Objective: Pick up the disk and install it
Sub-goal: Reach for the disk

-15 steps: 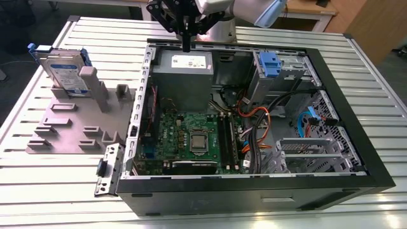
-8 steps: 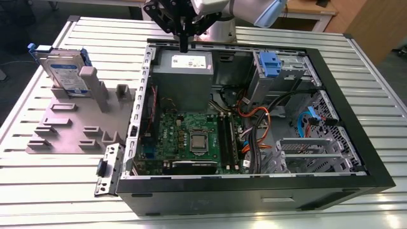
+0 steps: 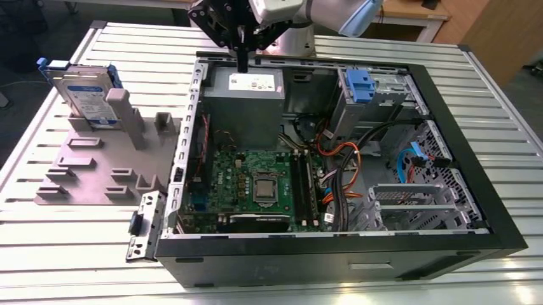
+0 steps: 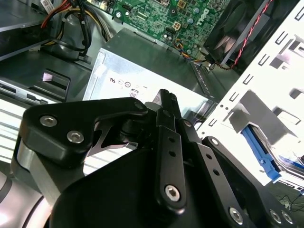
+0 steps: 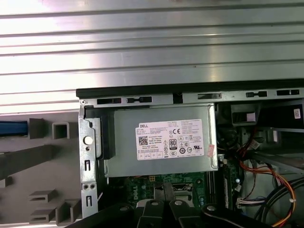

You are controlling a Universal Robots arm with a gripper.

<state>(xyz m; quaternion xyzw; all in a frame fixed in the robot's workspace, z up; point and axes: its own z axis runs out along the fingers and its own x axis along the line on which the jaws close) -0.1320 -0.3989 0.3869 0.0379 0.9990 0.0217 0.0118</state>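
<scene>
Gripper (image 3: 243,70): fingers (image 3: 243,60) clenched empty over open black metal computer case (image 3: 339,251)
Silver blue-framed rectangular disk (image 3: 88,95): upright in grey slotted holder (image 3: 93,171)
Counter (image 3: 68,254): ribbed aluminium

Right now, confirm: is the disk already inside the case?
No, the disk stands in the grey rack outside the case.

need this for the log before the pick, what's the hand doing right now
hand: closed, holding nothing, over the power supply. The disk stands in the grey holder, untouched.
</scene>
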